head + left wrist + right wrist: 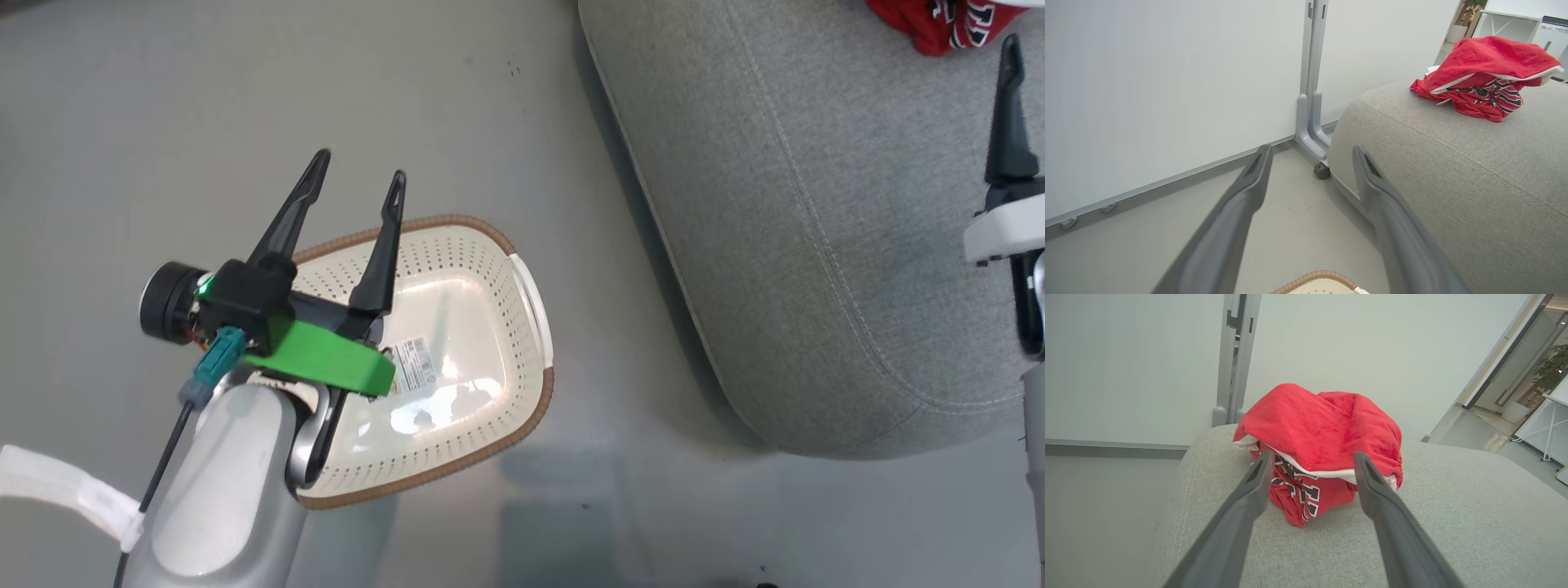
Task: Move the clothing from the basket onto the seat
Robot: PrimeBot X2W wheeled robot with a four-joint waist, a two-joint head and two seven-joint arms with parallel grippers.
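Nearest the robot, the left gripper hangs over the basket, which stands on the grey floor. Its jaws are spread wide, with nothing between them. From above, the head view takes in the basket's glossy bottom and the paper label stuck to it. The left wrist view catches just a curve of the brown rim at its lower edge, under the parted left gripper.

Just beside the basket, and apart from it, lies the seat, a broad grey cushion with a stitched seam. At the head view's right edge one dark finger of the right arm points across it.

Farther along, the clothing lies on the seat, a red scrap at the top edge of the head view. The right wrist view gives it whole: a plain red garment with white trim draped over the lettered jersey. The right gripper has its jaws wide apart before the heap, gripping nothing. Whether the tips touch the cloth cannot be told. The left wrist view shows the same heap sideways on the seat.

Behind stands a white partition on a grey post with a caster.
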